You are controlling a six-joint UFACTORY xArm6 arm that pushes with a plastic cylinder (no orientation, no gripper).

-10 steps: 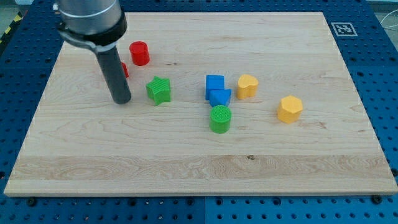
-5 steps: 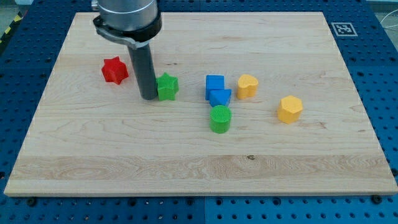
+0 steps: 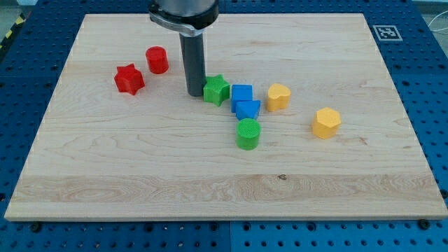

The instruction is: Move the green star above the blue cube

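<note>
**Tip against the green star, star beside the blue cube**

My tip (image 3: 195, 94) sits touching the green star (image 3: 217, 90) at the star's 9 o'clock. There are no jaws to report, only a bare rod pressed to the block. The green star lies just at 9 o'clock of the blue cube (image 3: 241, 93), touching or nearly so. A second blue block (image 3: 247, 109) sits at the cube's 5 o'clock, with the green cylinder (image 3: 248, 134) at 6 o'clock of that. The red star (image 3: 129, 78) and red cylinder (image 3: 157, 60) lie well off at 9 to 10 o'clock of my tip
</note>
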